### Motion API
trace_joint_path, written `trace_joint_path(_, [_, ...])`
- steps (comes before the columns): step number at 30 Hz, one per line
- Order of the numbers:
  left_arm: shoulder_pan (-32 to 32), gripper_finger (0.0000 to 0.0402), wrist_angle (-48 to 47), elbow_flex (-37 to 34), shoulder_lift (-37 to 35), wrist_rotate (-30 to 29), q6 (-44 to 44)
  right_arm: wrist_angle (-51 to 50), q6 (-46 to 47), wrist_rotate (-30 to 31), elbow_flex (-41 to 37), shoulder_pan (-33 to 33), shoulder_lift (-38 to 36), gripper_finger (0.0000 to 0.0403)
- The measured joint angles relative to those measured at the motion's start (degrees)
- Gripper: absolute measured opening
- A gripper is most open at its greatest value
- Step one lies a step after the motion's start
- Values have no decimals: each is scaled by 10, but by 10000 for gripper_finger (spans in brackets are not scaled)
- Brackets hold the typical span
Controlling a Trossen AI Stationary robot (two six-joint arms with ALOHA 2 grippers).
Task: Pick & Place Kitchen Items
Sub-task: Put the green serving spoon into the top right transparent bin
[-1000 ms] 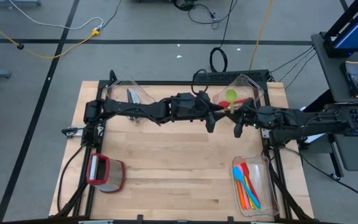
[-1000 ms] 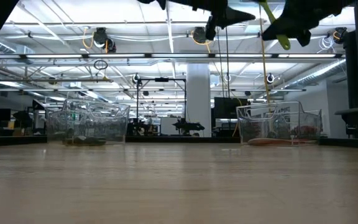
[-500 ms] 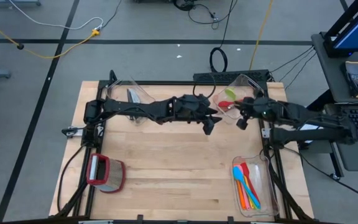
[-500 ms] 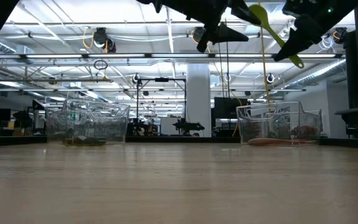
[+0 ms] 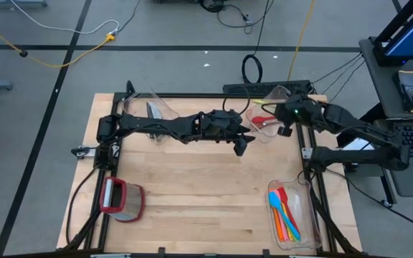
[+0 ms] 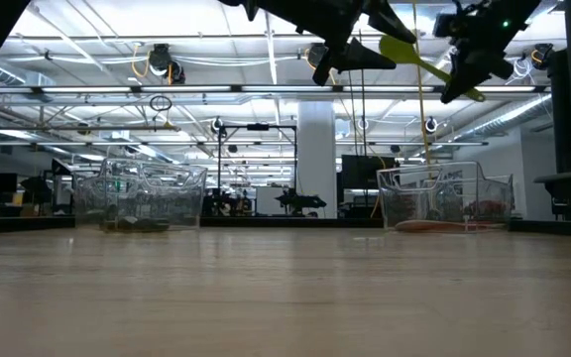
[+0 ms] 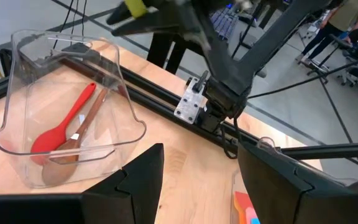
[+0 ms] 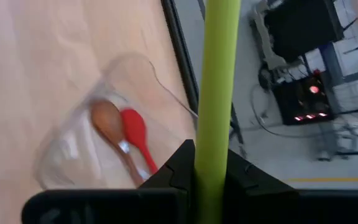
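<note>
My right gripper (image 5: 284, 127) hangs high over the far right of the table, shut on a green spoon (image 6: 416, 59) above a clear bin (image 5: 271, 107). In that bin lie a red spoon (image 7: 64, 121) and a brown spoon (image 7: 73, 146). My left gripper (image 5: 241, 143) reaches in from the left beside that bin. It is open, and nothing is between its fingers (image 7: 135, 186). My right gripper pinches the green spoon's handle (image 8: 215, 134) between its two fingers, toward the handle's free end, which sticks out behind the fingers (image 6: 474, 95). The spoon is lifted clear and slants, its bowl end (image 6: 395, 48) higher and toward my left gripper.
A clear bin (image 5: 292, 215) with several coloured utensils lies at the near right. Another clear bin (image 5: 149, 111) stands at the far left. A red-rimmed container (image 5: 120, 199) sits at the near left. Bare wood fills the table's middle (image 5: 199, 186).
My right gripper has swung toward the table's far edge and rolled, carrying the green spoon over the far-right bin. The spoon has turned from hanging steeply to slanting nearer level. My left gripper has tipped downward.
</note>
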Motion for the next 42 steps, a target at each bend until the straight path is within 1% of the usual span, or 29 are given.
trace_joint_path(6, [-6, 212, 0, 0, 0, -1, -23, -1, -91, 40, 3, -62, 23, 25])
trace_joint_path(8, [-8, 212, -1, 0, 0, 6, -9, -1, -119, 42, 3, -82, 28, 25])
trace_joint_path(13, [-8, 212, -5, 0, 0, 93, 73, -1, -176, 42, 3, -120, 38, 25])
trace_joint_path(16, [-8, 212, -5, 0, 0, 119, 101, -5, -218, 42, 3, -133, 46, 25])
trace_joint_path(22, [-7, 212, -17, 0, -12, 121, 130, -40, -278, 42, 3, -143, 76, 25])
trace_joint_path(24, [-7, 212, -40, -4, -25, 120, 142, -40, -290, 42, 3, -143, 85, 25])
trace_joint_path(26, [-7, 212, -32, -10, -34, 119, 151, -39, -300, 42, 4, -143, 94, 25])
trace_joint_path(28, [-7, 212, -44, -32, -56, 119, 157, -40, -313, 42, 3, -143, 103, 25])
trace_joint_path(29, [-7, 212, -32, -42, -61, 118, 159, -40, -319, 42, 4, -143, 108, 25])
trace_joint_path(30, [-7, 212, -19, -56, -72, 116, 160, -41, -325, 43, 4, -144, 113, 25])
trace_joint_path(32, [-3, 212, -21, -97, -102, 114, 161, -44, -342, 42, 3, -147, 123, 25])
trace_joint_path(34, [-1, 212, 20, -134, -125, 108, 165, -47, -355, 43, 4, -150, 135, 25])
trace_joint_path(36, [4, 212, 18, -180, -164, 103, 165, -49, -370, 42, 4, -154, 148, 25])
trace_joint_path(38, [8, 212, 61, -219, -191, 100, 165, -51, -384, 42, 3, -162, 164, 25])
trace_joint_path(40, [12, 212, 72, -264, -222, 101, 165, -53, -398, 42, 3, -168, 181, 25])
trace_joint_path(42, [13, 212, 106, -295, -246, 100, 170, -52, -410, 43, 3, -178, 196, 25])
